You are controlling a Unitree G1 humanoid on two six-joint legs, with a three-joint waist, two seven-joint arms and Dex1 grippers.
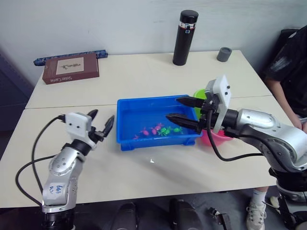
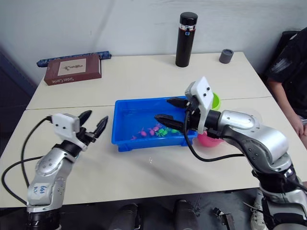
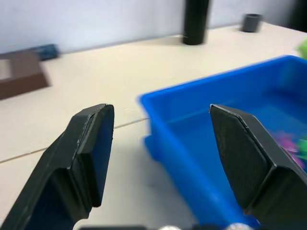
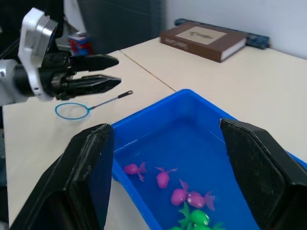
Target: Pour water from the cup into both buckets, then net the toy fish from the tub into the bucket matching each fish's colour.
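The blue tub (image 1: 148, 101) sits mid-table, holding water and several toy fish (image 1: 156, 129), magenta (image 4: 180, 194) and green (image 4: 194, 216). My right gripper (image 1: 172, 109) hangs open and empty over the tub's right end. Just behind that arm stand the lime green bucket (image 1: 199, 96) and the pink bucket (image 1: 218, 139), both partly covered. My left gripper (image 1: 103, 116) is open and empty above the table, left of the tub. The net (image 4: 72, 111) lies flat on the table close under the left gripper (image 4: 118, 71). The cup stands at the back right.
A tall black flask (image 1: 185, 37) and a small grey cup (image 1: 224, 54) stand at the back right. At the back left lies a brown boxed book (image 1: 71, 67). A person in dark clothes (image 1: 292, 67) sits at the table's right side.
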